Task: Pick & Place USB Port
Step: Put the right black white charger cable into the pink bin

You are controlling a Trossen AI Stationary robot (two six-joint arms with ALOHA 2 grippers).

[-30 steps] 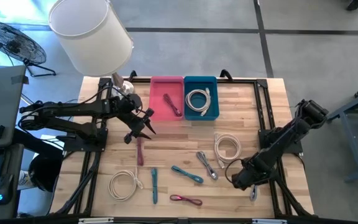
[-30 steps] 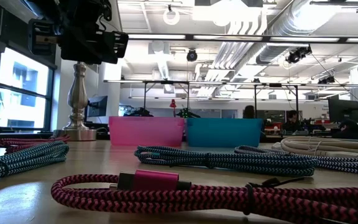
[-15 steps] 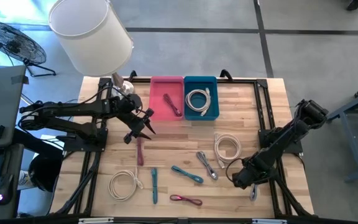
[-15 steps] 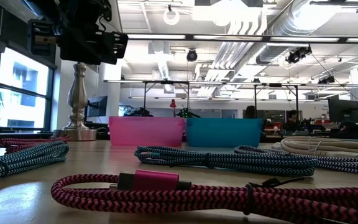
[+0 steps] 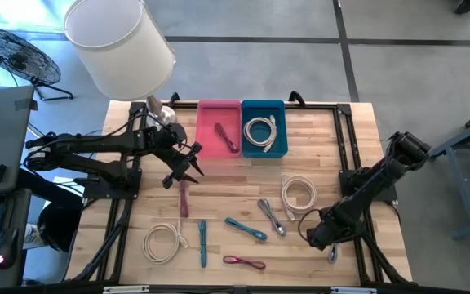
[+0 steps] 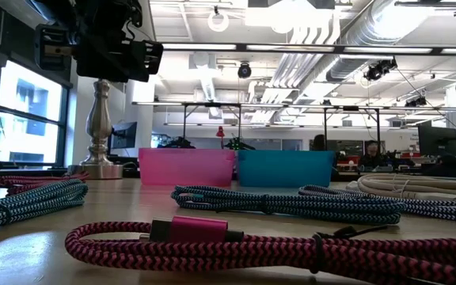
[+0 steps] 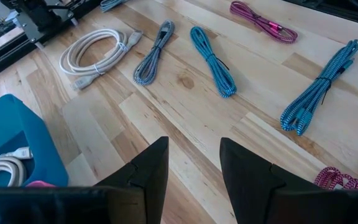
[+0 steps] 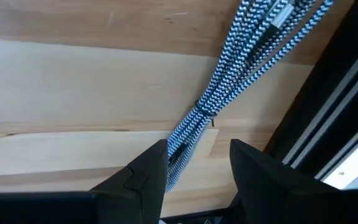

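Observation:
My left gripper (image 5: 184,173) hangs open above the table in front of the pink bin (image 5: 219,106), over a magenta cable (image 5: 184,198); its wrist view (image 7: 194,163) shows nothing between the fingers. My right gripper (image 5: 314,237) is low over the table's near right corner and open (image 8: 197,165). A blue-and-white braided cable (image 8: 241,56) lies flat on the wood under it, one end running in beside one finger (image 8: 148,171). That cable shows beside the gripper in the high view (image 5: 333,255). My right gripper comes slanting down over the braided cable's end (image 8: 185,134). I cannot tell whether a finger touches the cable. The cable lies flat on the table.
The pink bin holds a magenta cable (image 5: 227,139), and the blue bin (image 5: 263,104) a white coil (image 5: 259,131). Loose on the table are white coils (image 5: 299,194) (image 5: 163,242), teal cables (image 5: 246,229) (image 5: 202,242), a grey cable (image 5: 270,216) and a magenta one (image 5: 245,262). A lamp (image 5: 119,41) stands at the far left.

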